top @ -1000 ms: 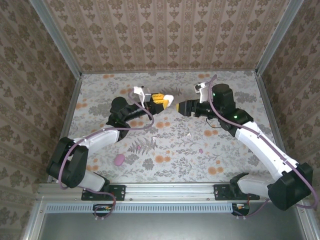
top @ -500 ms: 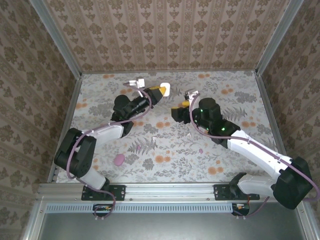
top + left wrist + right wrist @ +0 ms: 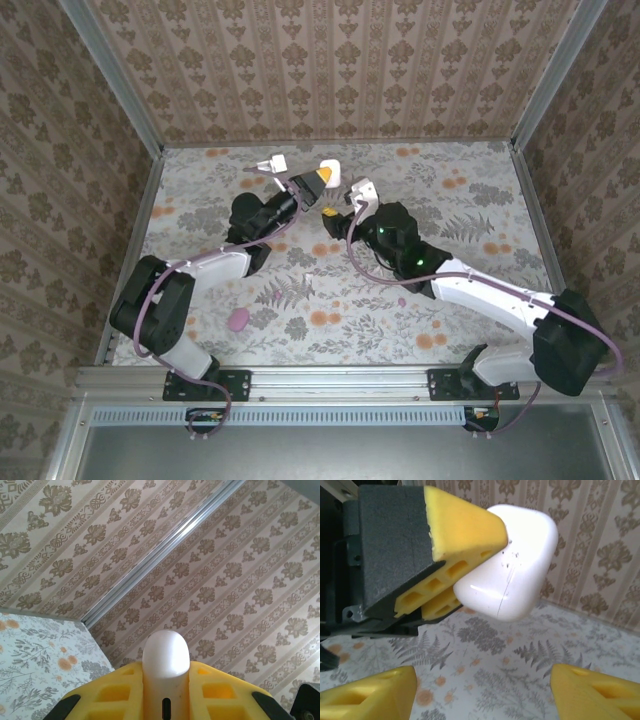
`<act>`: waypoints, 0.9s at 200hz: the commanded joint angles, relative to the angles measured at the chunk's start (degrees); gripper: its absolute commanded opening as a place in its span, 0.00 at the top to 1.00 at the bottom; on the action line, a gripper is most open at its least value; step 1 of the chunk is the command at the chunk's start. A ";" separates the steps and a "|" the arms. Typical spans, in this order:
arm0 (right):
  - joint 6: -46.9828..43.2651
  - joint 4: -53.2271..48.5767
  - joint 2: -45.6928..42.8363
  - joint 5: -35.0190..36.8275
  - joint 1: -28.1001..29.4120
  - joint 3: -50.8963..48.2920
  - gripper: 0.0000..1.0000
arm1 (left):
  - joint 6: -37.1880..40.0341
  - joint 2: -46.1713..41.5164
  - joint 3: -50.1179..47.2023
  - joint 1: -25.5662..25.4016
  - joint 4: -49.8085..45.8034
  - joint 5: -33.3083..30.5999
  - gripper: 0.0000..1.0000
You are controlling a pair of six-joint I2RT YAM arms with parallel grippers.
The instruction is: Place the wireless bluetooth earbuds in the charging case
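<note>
So in the last second the 2 arms have shifted. They were meeting nose to nose over mid-table, and now the left gripper (image 3: 318,178) has swung up and back, still clenched on the white case (image 3: 329,170), which pokes out past its yellow fingertips well off the table (image 3: 470,200). The right gripper (image 3: 332,214) has followed across to the left and sits just below and in front of the case, jaws apart and holding nothing. On its wrist cam the case hangs right in front, with a thin seam down its face, so I reckon the lid's shut. To me that means we're still at the open-the-case stage, with no bud in yet. The pink bud (image 3: 402,300) is lying on the table just beside the right forearm. There's 1 bigger pink blob (image 3: 238,319), probably another case, near the front left, well away from both grippers. The white buds are too small for me to pick out. The back wall (image 3: 330,80) isn't far behind the left gripper, so I wouldn't push further that way. There's loads of free table to the right and front.
</note>
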 commanded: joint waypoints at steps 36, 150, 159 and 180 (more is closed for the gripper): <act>-8.36 13.00 3.22 3.66 0.23 2.41 0.35 | -3.28 -0.66 1.95 -0.47 3.40 -0.16 0.89; -11.16 17.00 2.40 6.39 -2.14 2.02 0.42 | -4.15 -1.11 1.61 -0.56 2.65 4.34 0.89; -9.50 15.75 1.39 6.44 -2.80 1.67 0.42 | -3.89 -1.18 1.37 -0.47 2.65 4.08 0.89; -6.93 13.07 -0.31 5.09 -3.83 0.70 0.42 | -3.22 -1.20 1.49 -0.30 2.73 4.40 0.89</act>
